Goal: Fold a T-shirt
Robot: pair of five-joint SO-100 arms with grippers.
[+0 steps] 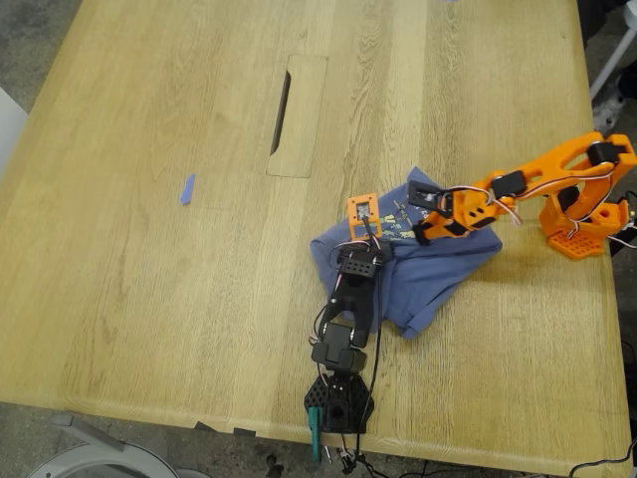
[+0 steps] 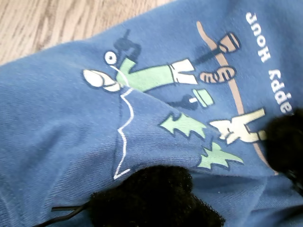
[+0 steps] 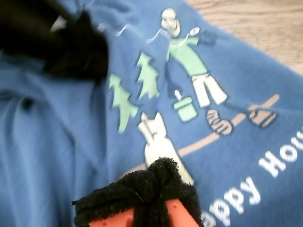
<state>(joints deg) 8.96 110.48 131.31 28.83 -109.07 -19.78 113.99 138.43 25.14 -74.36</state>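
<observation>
Bench: a broad light-oak wooden bench [image 1: 149, 299] of wide planks with visible grain, evenly lit. One rectangular inset wooden panel [image 1: 299, 115] beside a dark narrow slot [image 1: 281, 100]. One small blue tape scrap [image 1: 187, 189] lying on the wood. Grey speckled floor [image 1: 30, 30] past the exterior view's left edge. White rounded object [image 1: 100, 460], partly cropped.

Bare desk [image 1: 149, 249] spreads wide across the exterior view's left, broken only by a dark slot [image 1: 282, 112] and a small blue scrap [image 1: 187, 189]. Toward the exterior view's right, the T-shirt [image 1: 438, 269] is crowded: a black arm [image 1: 348, 309] and an orange arm [image 1: 518, 194] both reach over it, close together.
</observation>
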